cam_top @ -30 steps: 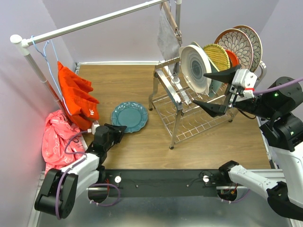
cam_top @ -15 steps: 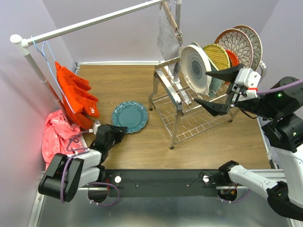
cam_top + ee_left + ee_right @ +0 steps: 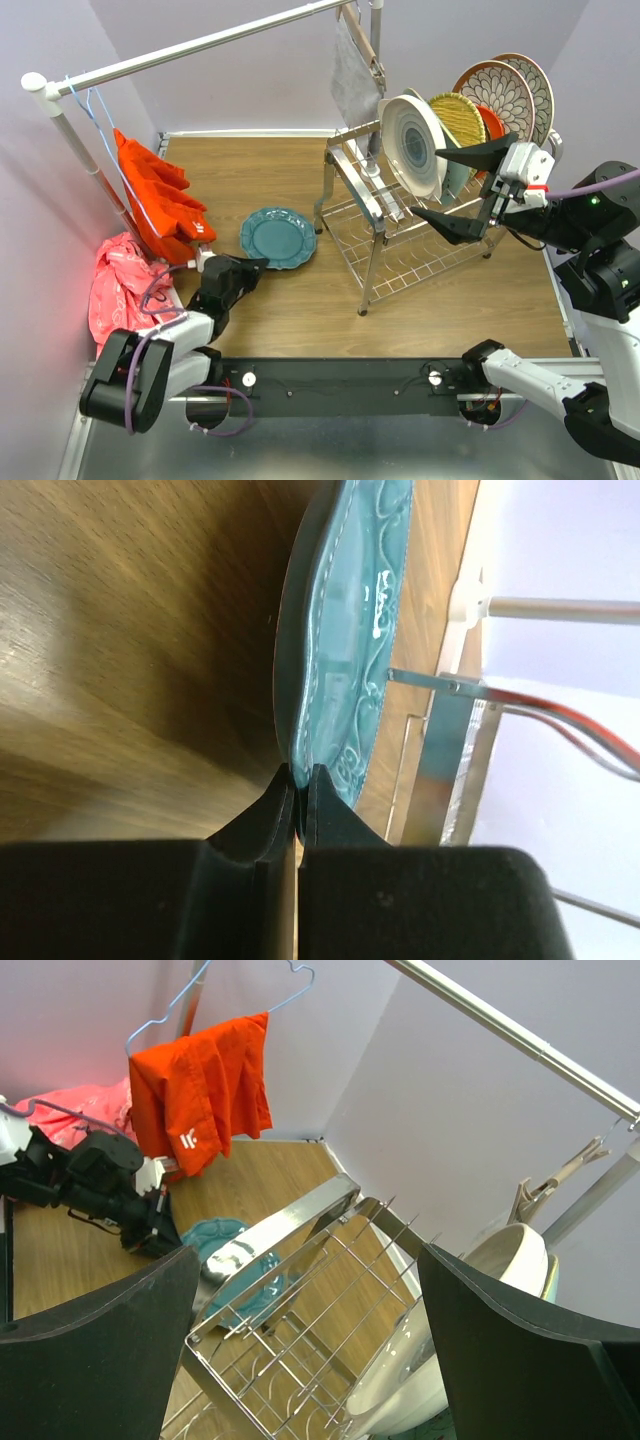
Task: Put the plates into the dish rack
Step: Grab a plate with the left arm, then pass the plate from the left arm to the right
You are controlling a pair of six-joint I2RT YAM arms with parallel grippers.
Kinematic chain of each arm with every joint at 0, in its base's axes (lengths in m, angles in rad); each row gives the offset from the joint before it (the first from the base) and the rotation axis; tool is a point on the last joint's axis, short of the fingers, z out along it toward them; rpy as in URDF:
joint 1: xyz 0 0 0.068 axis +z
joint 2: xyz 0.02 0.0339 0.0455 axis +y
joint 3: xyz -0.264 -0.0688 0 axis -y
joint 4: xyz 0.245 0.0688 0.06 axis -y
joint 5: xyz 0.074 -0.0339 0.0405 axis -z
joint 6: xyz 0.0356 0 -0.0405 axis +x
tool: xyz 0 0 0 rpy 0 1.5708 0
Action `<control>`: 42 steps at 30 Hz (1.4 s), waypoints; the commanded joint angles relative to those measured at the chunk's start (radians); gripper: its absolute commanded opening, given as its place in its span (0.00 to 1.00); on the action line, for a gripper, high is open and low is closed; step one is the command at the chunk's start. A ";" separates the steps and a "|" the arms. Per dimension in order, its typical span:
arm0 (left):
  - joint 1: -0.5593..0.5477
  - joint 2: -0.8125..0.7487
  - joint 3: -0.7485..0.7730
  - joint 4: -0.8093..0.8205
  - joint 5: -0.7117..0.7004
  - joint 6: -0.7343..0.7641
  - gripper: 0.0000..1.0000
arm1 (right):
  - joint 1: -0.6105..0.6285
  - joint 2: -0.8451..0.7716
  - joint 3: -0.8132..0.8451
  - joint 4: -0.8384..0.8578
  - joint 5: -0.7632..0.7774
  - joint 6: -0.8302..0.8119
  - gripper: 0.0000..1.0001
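At the near left, the left gripper (image 3: 248, 266) sits low over the wooden surface (image 3: 300, 310), its jaws drawn almost together on the near rim of the round teal scalloped plate (image 3: 278, 238); the wrist view shows the thin edge caught right at the fingertips (image 3: 322, 780), so the hold looks shallow. The plate lies flat on the surface, very close to the shiny metal wire dish rack (image 3: 360, 180) to its right. The step in hand appears to be lifting this plate, and a rim pinch that slight calls for care: raise the held edge slowly so the plate pivots on its far rim, watch for slipping, and re-grip deeper if it starts to slide. The wrist should turn the plate upright before it reaches the rack, and the arm should swing clear of the orange garment (image 3: 160, 200) hanging just beside it. Further back, the right gripper (image 3: 425, 185) hovers at the rack's upper tier with its jaws spread wide and nothing between them, next to the white-grey swirl plate (image 3: 410, 140). That plate fronts a row of plates already standing between the prongs, so the teal one probably belongs in a free slot ahead of it, and the right arm may need to give way
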 commanded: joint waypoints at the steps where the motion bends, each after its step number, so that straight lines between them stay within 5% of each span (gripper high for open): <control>1: -0.001 -0.158 0.070 -0.170 -0.015 0.112 0.00 | -0.005 -0.005 0.026 0.010 0.019 0.012 0.98; 15: 0.005 -0.598 0.191 -0.670 0.036 0.096 0.00 | -0.005 -0.005 0.018 0.011 -0.001 0.011 0.98; 28: 0.005 -0.698 0.415 -0.939 0.114 0.151 0.00 | -0.005 -0.003 0.023 0.011 0.005 0.029 0.98; 42: 0.005 -0.704 0.677 -1.002 0.051 0.160 0.00 | -0.005 0.040 0.065 0.011 0.014 0.045 0.98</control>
